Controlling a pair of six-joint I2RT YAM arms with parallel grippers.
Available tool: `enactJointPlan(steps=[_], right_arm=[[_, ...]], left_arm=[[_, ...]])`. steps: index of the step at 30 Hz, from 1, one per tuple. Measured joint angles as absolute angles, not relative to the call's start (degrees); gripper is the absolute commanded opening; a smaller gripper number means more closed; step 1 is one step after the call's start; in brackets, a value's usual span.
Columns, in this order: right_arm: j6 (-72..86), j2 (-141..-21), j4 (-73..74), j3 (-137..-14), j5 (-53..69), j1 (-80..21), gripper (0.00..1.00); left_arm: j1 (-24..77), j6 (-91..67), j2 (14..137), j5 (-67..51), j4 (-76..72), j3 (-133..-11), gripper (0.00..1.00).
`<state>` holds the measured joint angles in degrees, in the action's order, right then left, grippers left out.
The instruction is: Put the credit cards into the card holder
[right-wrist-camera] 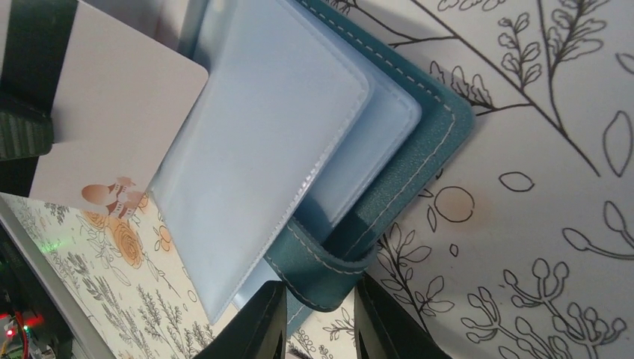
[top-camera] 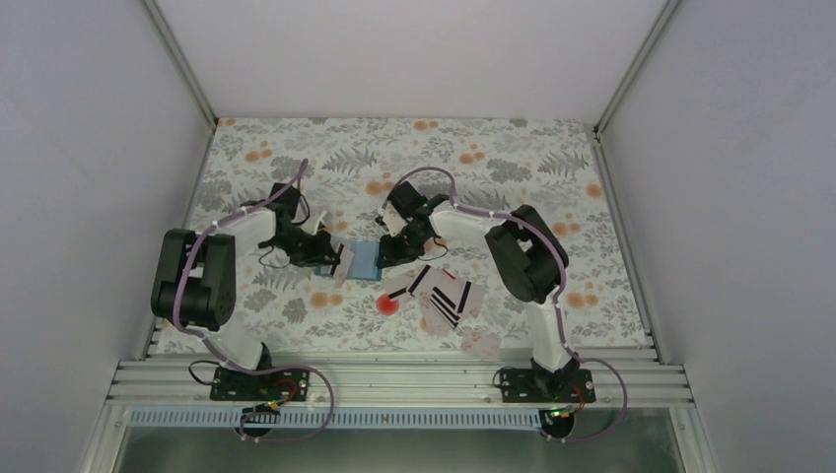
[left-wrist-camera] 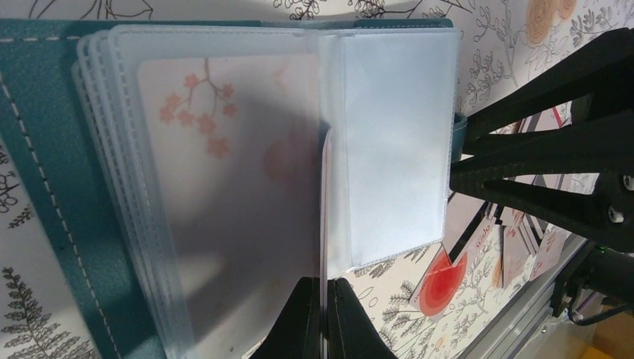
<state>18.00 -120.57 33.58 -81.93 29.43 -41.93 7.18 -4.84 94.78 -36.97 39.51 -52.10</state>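
The left fingers (left-wrist-camera: 305, 323) are pressed together on 1 credit card over the 1 card holder (top-camera: 363, 258), which lies open at the middle of the worktop (top-camera: 513, 158). The right fingers (right-wrist-camera: 258, 329) are closed on its tab (right-wrist-camera: 321, 273). 1 blossom card (left-wrist-camera: 224, 149) is seen inside a sleeve. Loose credit cards (top-camera: 444, 296) are spread near the front edge, right of the middle; overlap prevents an exact count.

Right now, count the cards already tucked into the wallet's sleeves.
1: a blossom-print card inside the wallet's uppermost clear sleeve; sleeves stacked beneath could hide more.
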Motion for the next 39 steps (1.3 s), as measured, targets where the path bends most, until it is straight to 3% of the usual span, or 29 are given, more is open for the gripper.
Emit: enactJointPlan(steps=[39], right_arm=[[18.15,-122.19,31.86,-82.46,32.82,-40.80,0.24]], left_arm=[[5.98,-5.19,100.42,-39.27,34.06,-55.29,0.02]])
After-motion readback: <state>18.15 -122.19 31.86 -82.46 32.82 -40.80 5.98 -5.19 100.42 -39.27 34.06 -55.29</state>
